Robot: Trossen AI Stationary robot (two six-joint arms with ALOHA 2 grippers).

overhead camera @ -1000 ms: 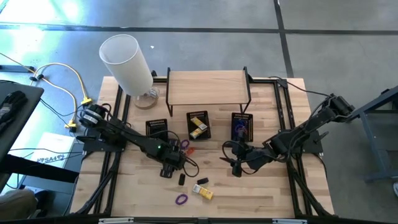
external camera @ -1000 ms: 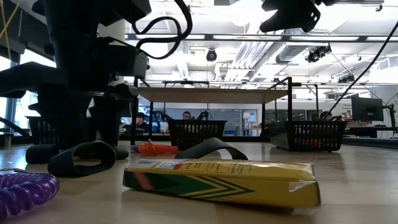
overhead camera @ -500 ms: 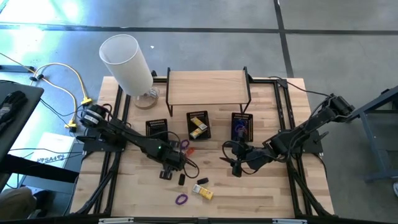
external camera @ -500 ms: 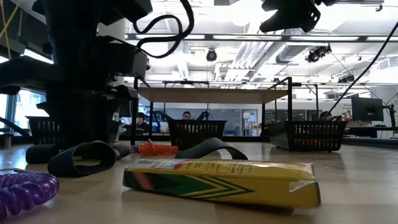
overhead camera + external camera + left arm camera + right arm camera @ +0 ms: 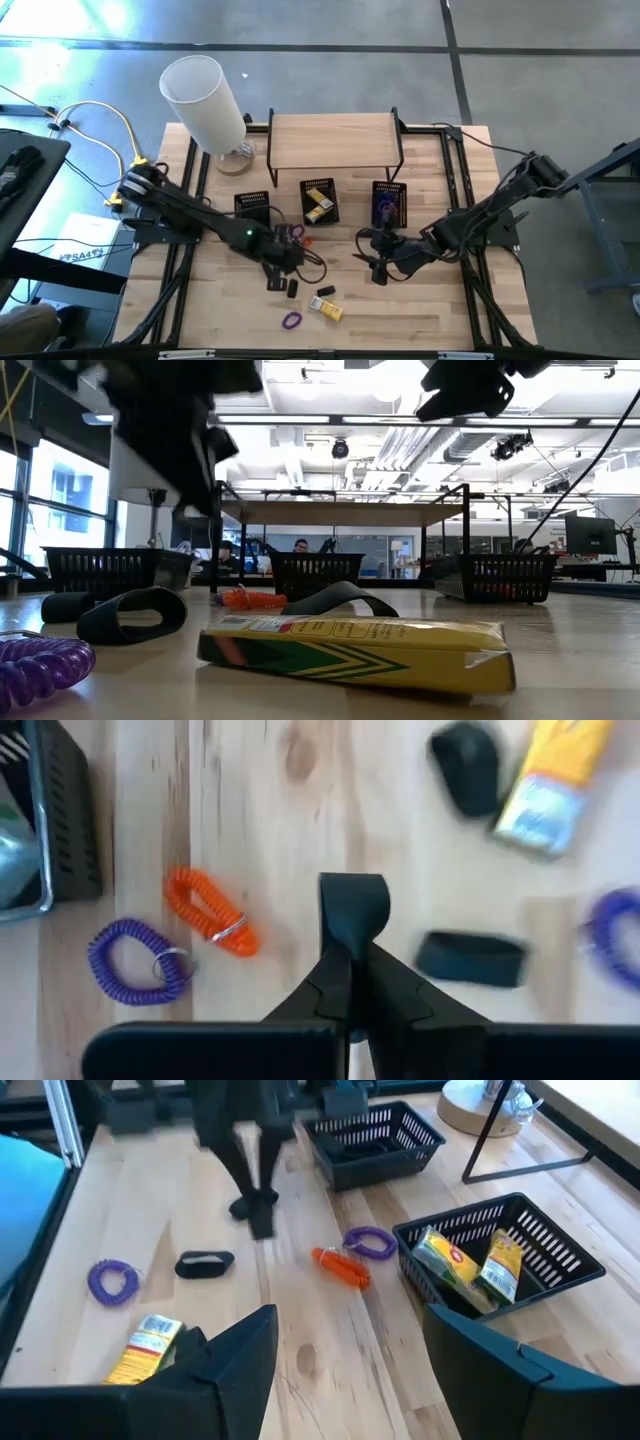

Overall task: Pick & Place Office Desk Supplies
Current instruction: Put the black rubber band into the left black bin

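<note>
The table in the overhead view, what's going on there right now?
Two robot arms are sorting desk supplies. The left tool is closed over the table's middle, with a small black clip right at its tip; whether it grips the clip is unclear. The right tool waits open to its right. A purple coil, an orange coil and a yellow box lie loose on the wood.

Location: open-plan laboratory or workshop. Indicators: polished concrete floor (image 5: 520,80), exposed ceiling ducts (image 5: 400,445) with strip lighting, glass partitions, seated people (image 5: 300,546) at distant workstations, and a framed wooden counter (image 5: 430,310) carrying robot arms.
</note>
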